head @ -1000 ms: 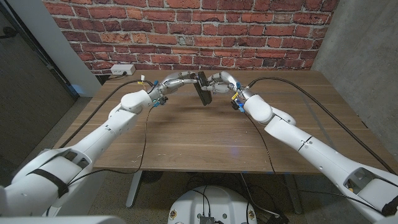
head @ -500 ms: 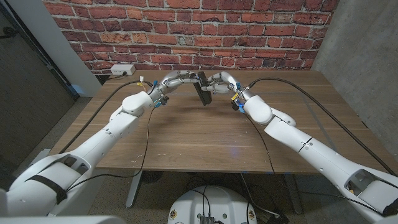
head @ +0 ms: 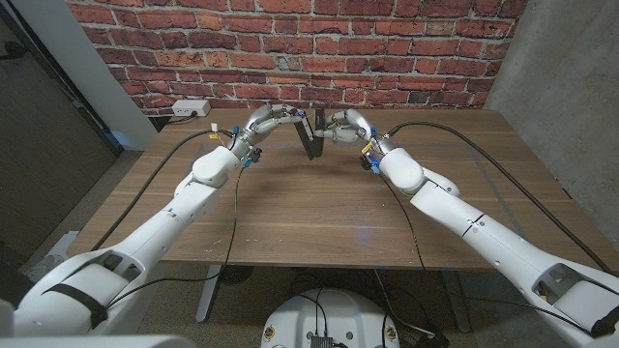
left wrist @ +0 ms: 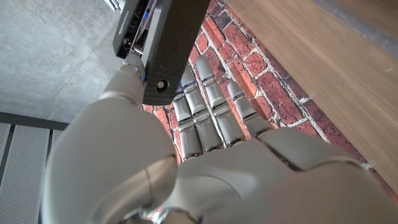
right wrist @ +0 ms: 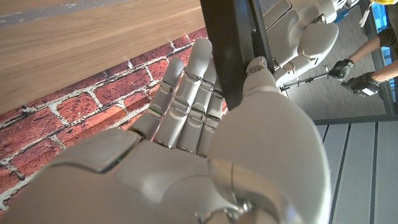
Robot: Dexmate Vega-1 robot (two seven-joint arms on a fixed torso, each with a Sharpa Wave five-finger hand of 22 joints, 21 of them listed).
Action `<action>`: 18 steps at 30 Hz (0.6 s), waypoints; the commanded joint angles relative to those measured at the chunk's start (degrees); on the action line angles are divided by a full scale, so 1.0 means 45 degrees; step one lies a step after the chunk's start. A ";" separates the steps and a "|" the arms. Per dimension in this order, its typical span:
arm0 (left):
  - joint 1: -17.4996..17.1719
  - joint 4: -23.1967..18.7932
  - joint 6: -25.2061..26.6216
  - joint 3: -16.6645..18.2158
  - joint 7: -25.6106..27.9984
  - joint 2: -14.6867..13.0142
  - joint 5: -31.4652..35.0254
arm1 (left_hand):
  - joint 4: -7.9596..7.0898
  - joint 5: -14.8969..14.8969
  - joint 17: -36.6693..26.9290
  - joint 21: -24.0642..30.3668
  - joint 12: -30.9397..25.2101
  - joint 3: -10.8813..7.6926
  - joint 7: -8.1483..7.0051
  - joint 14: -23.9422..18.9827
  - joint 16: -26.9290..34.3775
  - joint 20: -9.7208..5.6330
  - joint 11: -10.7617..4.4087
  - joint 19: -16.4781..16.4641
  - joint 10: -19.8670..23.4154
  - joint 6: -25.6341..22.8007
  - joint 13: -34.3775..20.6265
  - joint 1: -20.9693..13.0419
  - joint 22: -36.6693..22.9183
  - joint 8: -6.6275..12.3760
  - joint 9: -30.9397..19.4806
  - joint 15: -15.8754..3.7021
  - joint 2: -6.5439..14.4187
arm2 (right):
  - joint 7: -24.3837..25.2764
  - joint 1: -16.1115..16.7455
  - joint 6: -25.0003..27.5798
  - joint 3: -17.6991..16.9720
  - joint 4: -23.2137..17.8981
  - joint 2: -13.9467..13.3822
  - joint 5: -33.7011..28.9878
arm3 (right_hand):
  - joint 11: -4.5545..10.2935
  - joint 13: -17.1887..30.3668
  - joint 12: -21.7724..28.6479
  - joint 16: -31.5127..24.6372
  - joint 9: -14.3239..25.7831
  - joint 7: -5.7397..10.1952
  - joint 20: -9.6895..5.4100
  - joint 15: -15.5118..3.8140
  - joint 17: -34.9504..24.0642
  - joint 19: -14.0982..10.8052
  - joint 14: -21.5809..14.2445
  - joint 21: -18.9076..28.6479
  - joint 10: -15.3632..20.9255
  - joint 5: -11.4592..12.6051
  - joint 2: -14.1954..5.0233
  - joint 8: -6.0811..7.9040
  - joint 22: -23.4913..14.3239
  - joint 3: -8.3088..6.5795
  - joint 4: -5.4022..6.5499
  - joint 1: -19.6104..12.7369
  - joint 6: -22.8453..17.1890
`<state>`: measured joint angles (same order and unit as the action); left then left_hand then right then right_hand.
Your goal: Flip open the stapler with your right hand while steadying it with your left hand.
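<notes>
Stapler [head: 309, 138], black, held in the air between both hands above the far middle of the table [head: 319, 208], near the brick wall [head: 290, 48]; compared with a second ago it reads wider, opened into a V in the head view, and sits slightly further toward the wall, with the left hand [head: 276, 118] drawn in tighter; this suggests the body is being turned or its arm levered, so the flip is judged under way, since a clearly separated top and base can be made out. Left hand: grips the stapler from the robot's left; in the left wrist view the thumb lies against one side of the dark body [left wrist: 165, 50] and the fingers [left wrist: 205, 118] extend behind it, close together, a narrow steadying hold. Right hand [head: 343, 124]: closes on the stapler from the opposite side; in the right wrist view the thumb presses the edge of the dark bar [right wrist: 231, 56] while the fingers [right wrist: 186, 99] lie straight along its other face, a flat pinch rather than a wrap. A person's gloved hands [right wrist: 351, 74] appear at that view's edge.
</notes>
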<state>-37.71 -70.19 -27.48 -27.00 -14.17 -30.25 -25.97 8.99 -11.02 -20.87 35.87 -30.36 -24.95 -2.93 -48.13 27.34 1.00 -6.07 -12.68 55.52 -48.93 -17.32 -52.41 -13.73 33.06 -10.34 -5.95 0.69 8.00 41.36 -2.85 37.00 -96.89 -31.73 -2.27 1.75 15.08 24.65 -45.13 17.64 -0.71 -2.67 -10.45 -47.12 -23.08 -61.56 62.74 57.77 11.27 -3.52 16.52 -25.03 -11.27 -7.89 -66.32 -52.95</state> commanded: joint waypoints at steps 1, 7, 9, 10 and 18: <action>-0.0193 0.0037 -0.0468 0.0144 0.0991 0.0276 0.0086 | -0.0048 -0.0011 -0.0108 0.0108 -0.0086 -0.0179 0.0566 -0.0192 0.0118 -0.0147 -0.0662 -0.0015 0.0879 -0.2640 -0.0037 -0.1396 -0.0035 0.0084 -0.0039 -0.1584 0.1140 | -0.0272 0.0059 -0.0937 -0.0433 0.1071 0.0663 0.1594 | 0.1105 0.3729 0.1558 -0.0031 0.0032 0.1116 -0.1027 -0.0637 -0.0083 0.0011 -0.0174 0.0138 0.1758 0.0043 -0.1025 0.0017 0.0017 0.0061 0.0009 -0.1034 -0.1375; -0.0160 0.0094 -0.0565 0.0110 0.1095 0.0391 0.0148 | -0.0011 0.0028 -0.0201 0.0165 -0.0130 -0.0172 0.0603 -0.0258 0.0136 -0.0238 -0.0625 0.0064 0.0930 -0.2783 -0.0107 -0.1529 -0.0054 0.0064 -0.0036 -0.1581 0.1120 | -0.0326 0.0136 -0.1495 -0.0627 0.1555 0.0948 0.2369 | 0.1083 0.3741 0.1534 0.0012 0.0047 0.1102 -0.1041 -0.0637 -0.0094 0.0006 -0.0189 0.0250 0.1794 0.0053 -0.1010 -0.0009 0.0099 0.0071 -0.0003 -0.1053 -0.1382; -0.0155 0.0109 -0.0598 0.0109 0.1099 0.0440 0.0116 | -0.0012 0.0046 -0.0234 0.0189 -0.0146 -0.0160 0.0606 -0.0281 0.0144 -0.0237 -0.0617 0.0079 0.0953 -0.2792 -0.0130 -0.1554 -0.0060 0.0042 -0.0036 -0.1570 0.1108 | -0.0250 0.0177 -0.1591 -0.0694 0.1655 0.1038 0.2548 | 0.1062 0.3761 0.1528 0.0028 0.0058 0.1092 -0.1043 -0.0638 -0.0094 0.0021 -0.0196 0.0285 0.1791 0.0056 -0.1015 -0.0015 0.0129 0.0073 -0.0001 -0.1056 -0.1384; -0.0149 0.0117 -0.0612 0.0103 0.1118 0.0460 0.0126 | -0.0021 0.0050 -0.0237 0.0195 -0.0150 -0.0166 0.0608 -0.0276 0.0129 -0.0260 -0.0602 0.0096 0.0954 -0.2790 -0.0141 -0.1561 -0.0062 0.0029 -0.0035 -0.1561 0.1118 | -0.0237 0.0196 -0.1654 -0.0729 0.1711 0.1079 0.2655 | 0.1066 0.3766 0.1520 0.0021 0.0062 0.1088 -0.1051 -0.0638 -0.0112 0.0027 -0.0212 0.0303 0.1785 0.0056 -0.1012 -0.0015 0.0146 0.0077 0.0000 -0.1055 -0.1400; -0.0151 0.0162 -0.0805 0.0085 0.1277 0.0626 0.0192 | -0.0012 0.0091 -0.0325 0.0269 -0.0193 -0.0156 0.0646 -0.0305 0.0099 -0.0309 -0.0595 0.0196 0.1005 -0.2850 -0.0229 -0.1683 -0.0079 -0.0046 -0.0036 -0.1569 0.1086 | -0.0255 0.0361 -0.2133 -0.1063 0.2248 0.1474 0.3747 | 0.1076 0.3744 0.1463 0.0103 0.0072 0.1083 -0.1058 -0.0639 -0.0101 0.0074 -0.0205 0.0433 0.1849 0.0065 -0.0997 -0.0038 0.0277 0.0103 0.0006 -0.1047 -0.1468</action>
<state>-38.33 -69.82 -30.04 -26.54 -9.40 -28.44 -25.44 9.15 -10.62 -22.15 36.75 -30.86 -25.13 -1.09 -48.73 27.76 -0.11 -5.74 -11.74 56.52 -50.77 -18.03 -53.62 -14.00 33.12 -10.35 -6.13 -0.52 6.89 42.14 -9.20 34.08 -90.05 -27.44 8.11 1.75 15.08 24.65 -44.69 17.67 -0.43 -2.67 -10.44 -47.38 -23.08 -61.73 64.24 57.78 11.26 -3.50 16.07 -23.90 -11.04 -7.99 -66.35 -54.48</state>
